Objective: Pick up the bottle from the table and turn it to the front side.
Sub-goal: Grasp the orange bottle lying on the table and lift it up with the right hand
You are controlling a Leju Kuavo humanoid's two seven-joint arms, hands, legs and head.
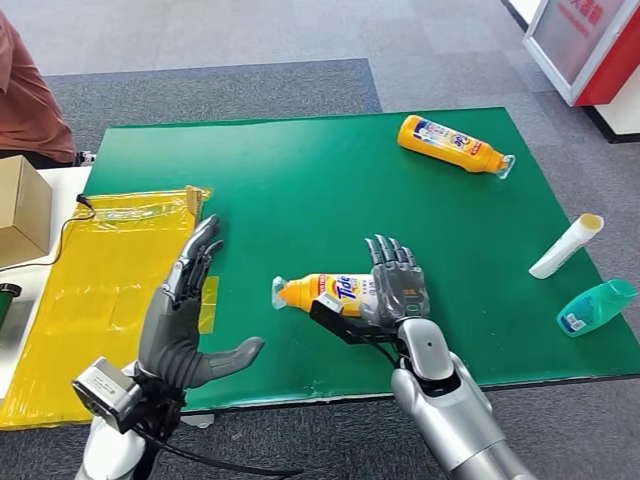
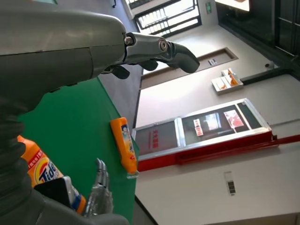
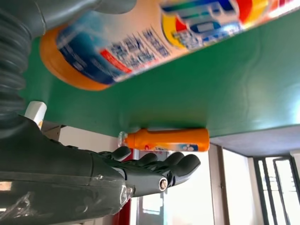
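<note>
An orange Tide bottle (image 1: 324, 292) lies on its side on the green mat (image 1: 302, 190), cap pointing left, label up. My right hand (image 1: 396, 285) covers its base end. The fingers stretch straight out beyond the bottle and the dark wrist camera lies along its near side. In the right wrist view the bottle (image 3: 141, 42) rests against the mat, with the thumb at its base and the fingers (image 3: 155, 166) spread away from it. My left hand (image 1: 185, 320) hovers open over the mat's front left part, palm turned toward the bottle (image 2: 39, 168).
A second orange bottle (image 1: 453, 145) lies at the mat's far right. A white tube (image 1: 566, 245) and a teal bottle (image 1: 596, 305) sit at the right edge. A yellow bag (image 1: 113, 290) covers the left side, beside a cardboard box (image 1: 19, 210). A person (image 1: 26, 90) stands at the far left.
</note>
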